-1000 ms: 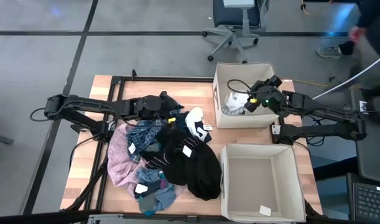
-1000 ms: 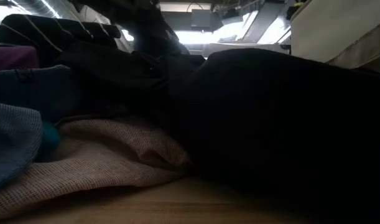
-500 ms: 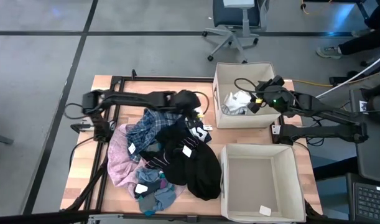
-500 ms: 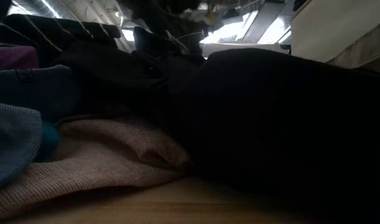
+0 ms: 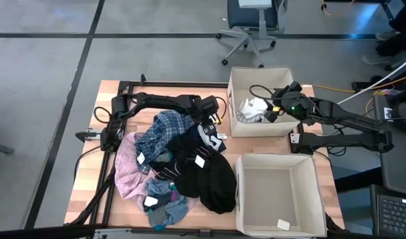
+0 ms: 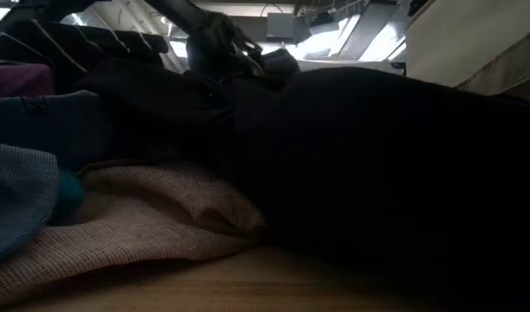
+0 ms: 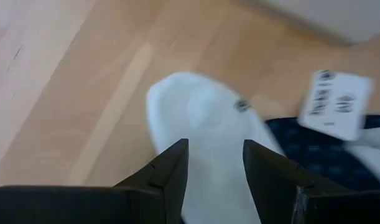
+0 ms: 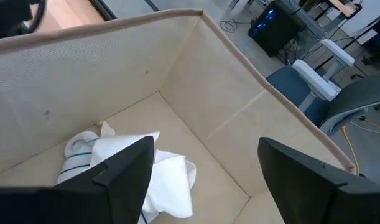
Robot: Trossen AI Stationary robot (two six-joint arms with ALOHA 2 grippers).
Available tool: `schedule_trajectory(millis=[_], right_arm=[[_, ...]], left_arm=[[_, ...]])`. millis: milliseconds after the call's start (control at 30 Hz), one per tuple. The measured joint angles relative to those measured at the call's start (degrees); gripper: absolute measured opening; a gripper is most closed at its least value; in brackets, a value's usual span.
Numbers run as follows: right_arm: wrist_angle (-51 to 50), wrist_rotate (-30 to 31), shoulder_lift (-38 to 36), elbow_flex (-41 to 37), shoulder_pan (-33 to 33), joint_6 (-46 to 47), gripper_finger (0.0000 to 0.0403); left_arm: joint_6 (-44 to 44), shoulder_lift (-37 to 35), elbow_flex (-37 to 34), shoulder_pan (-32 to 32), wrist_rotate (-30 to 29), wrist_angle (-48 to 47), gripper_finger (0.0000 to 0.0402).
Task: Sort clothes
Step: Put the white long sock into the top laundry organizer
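My left tool (image 7: 214, 165) hangs open and empty over a white garment (image 7: 208, 124) on the table (image 7: 65, 93), beside the pile. It's soft and light; I'd pinch a bunched fold.

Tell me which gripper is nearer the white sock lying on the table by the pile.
Left. The left gripper hangs right over the white sock, jaws open. The right gripper is apart, open over the far bin.

The low view is largely blocked by a dark garment (image 6: 395, 165). The white garment (image 7: 208, 137) is blurred and cut off at the left wrist frame's bottom.
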Motion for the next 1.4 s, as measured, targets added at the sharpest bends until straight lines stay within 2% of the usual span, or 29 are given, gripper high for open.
schedule_trajectory(millis=[333,433,600,667,867,1100,1400], right_arm=[[0.00,0.00,0.02,0.00,0.00,0.00,0.0289],[0.02,0.00,0.02,0.00,0.00,0.00,0.0289],[0.00,0.00,0.02,0.00,0.00,0.00,0.0289],[0.00,0.00,0.02,0.00,0.00,0.00,0.0289],[0.02,0.00,0.02,0.00,0.00,0.00,0.0289],[0.02,-0.04,0.02,-0.02,0.04,0.00,0.0289],[-0.11,-0.55,0.02,-0.02,0.00,1.70,0.0289]], left_arm=[[7.01,4.89,0.15,-0.63,0.02,0.66,0.0132],[9.73,5.59,0.26,-1.02,0.50,1.26,0.0102],[12.38,5.19,0.13,-1.52,0.83,1.80,0.0018],[13.17,4.40,-0.04,-2.01,0.26,1.87,0.0011],[15.59,-2.91,-0.12,-5.06,-5.72,1.59,0.0006],[18.80,-12.72,-0.11,-8.64,-12.19,5.72,0.0010],[22.25,-20.40,-0.07,-11.31,-14.40,11.17,0.0015]])
